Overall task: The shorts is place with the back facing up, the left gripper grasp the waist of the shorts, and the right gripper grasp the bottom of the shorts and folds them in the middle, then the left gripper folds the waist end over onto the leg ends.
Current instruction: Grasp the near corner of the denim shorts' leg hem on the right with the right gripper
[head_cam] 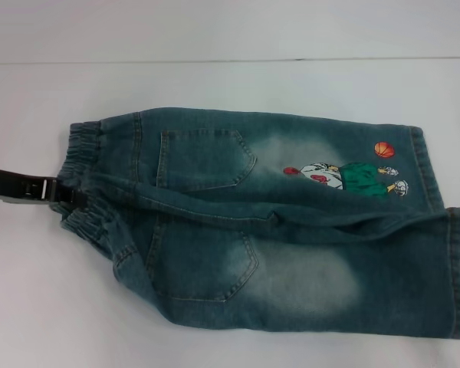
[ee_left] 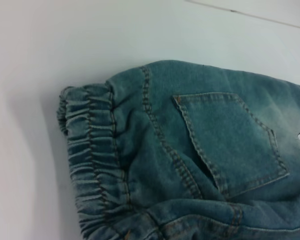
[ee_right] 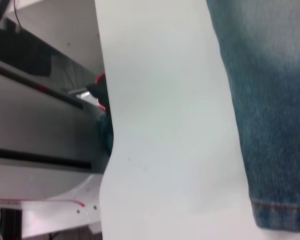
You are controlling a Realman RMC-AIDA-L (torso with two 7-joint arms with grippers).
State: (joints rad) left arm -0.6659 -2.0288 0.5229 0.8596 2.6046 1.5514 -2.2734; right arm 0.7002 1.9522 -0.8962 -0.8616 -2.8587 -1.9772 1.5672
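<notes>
The shorts (head_cam: 276, 222) lie flat on the white table with the back up and two patch pockets showing. The waist of the shorts (head_cam: 80, 165) points left, and the bottom of the shorts (head_cam: 454, 253) points right beside the cartoon print (head_cam: 353, 176). My left gripper (head_cam: 55, 192) reaches in from the left edge and is shut on the middle of the waistband, which bunches around its tip. The left wrist view shows the ruffled waist (ee_left: 90, 160) and one pocket (ee_left: 230, 140) up close. The right gripper is out of view; its wrist camera shows one leg hem (ee_right: 280, 212).
A raised crease (head_cam: 291, 215) runs lengthwise along the middle of the shorts. The white table (head_cam: 215, 84) extends behind and in front of them. In the right wrist view the table edge (ee_right: 106, 150) drops off beside a grey machine body (ee_right: 40, 130).
</notes>
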